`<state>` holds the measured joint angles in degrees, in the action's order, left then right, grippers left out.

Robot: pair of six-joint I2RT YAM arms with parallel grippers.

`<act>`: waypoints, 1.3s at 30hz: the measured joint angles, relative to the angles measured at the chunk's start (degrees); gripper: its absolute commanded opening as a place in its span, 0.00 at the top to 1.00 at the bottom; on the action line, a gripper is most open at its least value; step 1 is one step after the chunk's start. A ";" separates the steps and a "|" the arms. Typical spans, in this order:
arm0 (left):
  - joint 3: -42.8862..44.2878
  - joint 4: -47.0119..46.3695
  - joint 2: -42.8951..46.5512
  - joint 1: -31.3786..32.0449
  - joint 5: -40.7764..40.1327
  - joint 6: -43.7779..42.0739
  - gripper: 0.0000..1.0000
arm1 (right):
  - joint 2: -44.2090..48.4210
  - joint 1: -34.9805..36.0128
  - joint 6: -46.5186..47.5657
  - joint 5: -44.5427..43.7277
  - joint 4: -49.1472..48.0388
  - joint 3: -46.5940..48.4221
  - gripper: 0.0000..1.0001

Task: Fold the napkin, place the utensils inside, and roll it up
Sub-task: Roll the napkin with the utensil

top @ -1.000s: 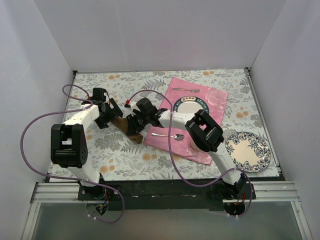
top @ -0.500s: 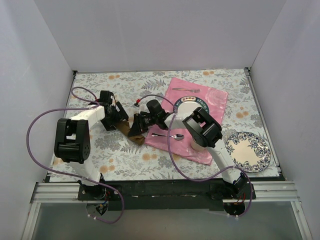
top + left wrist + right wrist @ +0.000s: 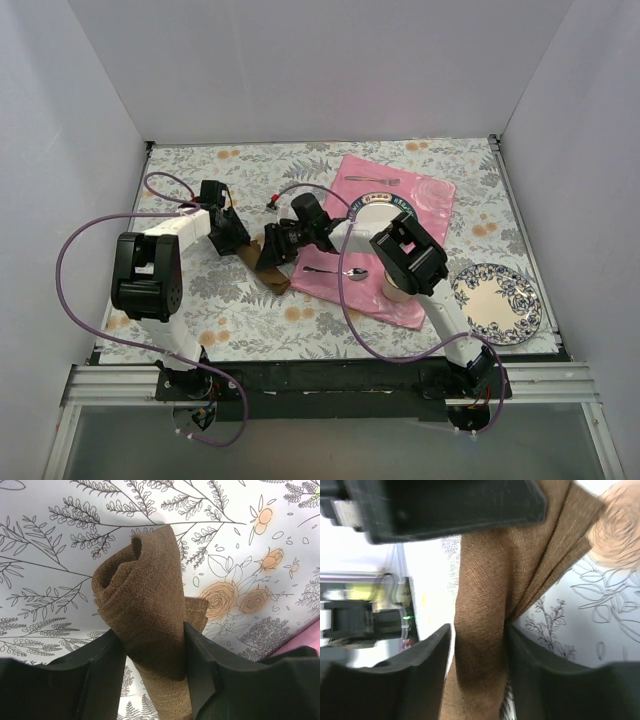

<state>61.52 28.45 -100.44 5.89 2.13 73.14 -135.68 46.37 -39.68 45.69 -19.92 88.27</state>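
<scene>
My left hand (image 3: 152,632) is closed on the napkin (image 3: 145,590), both fingers pressed flat against its sides. Beyond my fingertips the brown cloth stands up in a loose curl of several layers. It is bunched, not a clean flat fold. My right hand (image 3: 479,632) is clamped on the same cloth from the other side, with a folded band of it running between the fingers. The two hands sit close together, left of centre on the floral worktop (image 3: 250,170), just off the near left edge of the pink mat (image 3: 430,200). The napkin lies along the worktop between them.

I judge that I am in the folding step and that it is not finished. The utensils are not in the cloth. The spoon (image 3: 338,271) lies on the pink mat just beside my right hand, and the fork (image 3: 372,180) lies at the mat's far edge, well apart from the napkin.

Next I need to lay the cloth flat and square, so it offers a bed for the cutlery. That means releasing without dragging the layers. The weave looks soft, so it may slump or spring open once I let go.
</scene>
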 measured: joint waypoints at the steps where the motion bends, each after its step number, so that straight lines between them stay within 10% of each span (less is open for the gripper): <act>1: 0.13 -0.02 -0.15 0.00 0.09 -0.13 0.59 | 0.76 0.20 2.73 -1.36 3.08 0.70 0.34; 12: 1.88 0.35 -1.68 -0.04 1.90 -1.49 0.60 | 7.93 7.96 34.36 -35.26 33.92 11.21 0.12; 27: 2.27 0.42 -2.10 -0.22 3.50 -1.86 0.60 | 5.20 18.62 46.49 -57.13 39.52 16.57 0.12; 32: 2.27 0.24 -2.16 -0.57 4.13 -1.97 0.59 | 3.56 18.56 47.41 -59.93 39.30 17.33 0.26; 39: 2.21 -0.37 -1.75 -0.66 4.94 -1.68 0.31 | 3.30 18.49 46.82 -59.41 39.39 17.22 0.59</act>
<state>63.72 28.08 -102.19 5.23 7.07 71.46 -132.38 64.86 7.14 -13.72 19.46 105.49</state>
